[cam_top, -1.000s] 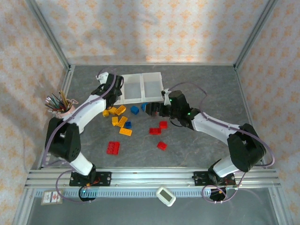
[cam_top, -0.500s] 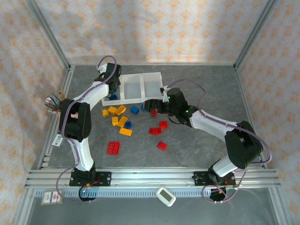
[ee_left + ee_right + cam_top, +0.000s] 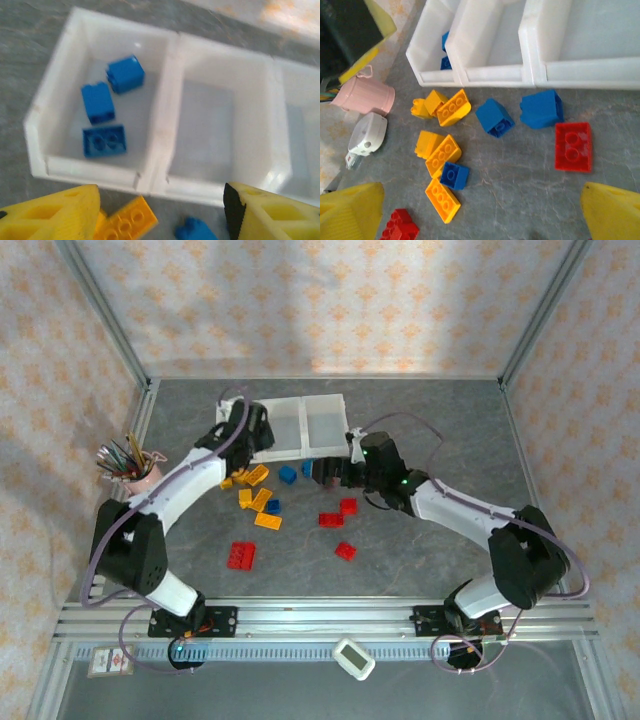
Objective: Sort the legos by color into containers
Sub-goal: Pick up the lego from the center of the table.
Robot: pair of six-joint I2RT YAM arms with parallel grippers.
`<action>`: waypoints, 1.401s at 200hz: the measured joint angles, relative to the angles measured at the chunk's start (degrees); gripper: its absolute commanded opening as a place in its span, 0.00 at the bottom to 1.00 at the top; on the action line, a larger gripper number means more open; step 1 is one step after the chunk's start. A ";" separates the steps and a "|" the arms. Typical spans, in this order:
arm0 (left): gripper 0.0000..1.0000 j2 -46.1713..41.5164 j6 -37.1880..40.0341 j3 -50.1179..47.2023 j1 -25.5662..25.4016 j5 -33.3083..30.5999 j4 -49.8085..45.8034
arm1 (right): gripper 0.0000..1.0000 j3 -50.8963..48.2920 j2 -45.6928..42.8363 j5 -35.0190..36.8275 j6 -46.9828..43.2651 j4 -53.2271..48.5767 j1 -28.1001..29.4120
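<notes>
Left claw: the left claw point(image 3: 160, 207) is wide open and holds nothing. Its yellow fingers point(image 3: 50, 215) stand far apart.
Left claw place: it hangs over the tray point(image 3: 170, 115), near the wall that the left bin point(image 3: 85, 170) shares with the middle bin point(image 3: 200, 189).
In the left bin: three blue bricks point(image 3: 125, 74) lie on its floor, close to each other. One has its hollow underside up.
Right claw: the right claw point(image 3: 482, 200) is wide open too, with nothing in it.
Right claw place: it hangs over the bench point(image 3: 420, 540), in front of the right end of the tray.
Closest to the tray: two blue blocks point(image 3: 494, 117) sit side by side just in front of its near wall. A red brick point(image 3: 573, 146) lies flat right beside them, a bit further from the tray.
In front of the left bin: a bunch of yellow-orange bricks point(image 3: 453, 107) lies near the tray, some square and some long. A small blue brick point(image 3: 454, 175) sits tight against two of the long ones.
Further from the tray: more red bricks point(image 3: 331, 519) lie spread out, and a big red one point(image 3: 241, 555) lies the furthest away.
Left of the tray: a pink cup point(image 3: 135, 470) full of pencils stands well apart from it.
</notes>
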 measured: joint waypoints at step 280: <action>0.52 5.90 -15.39 -15.06 -14.80 0.55 0.96 | 1.00 -12.52 -4.24 -2.54 1.62 1.64 0.00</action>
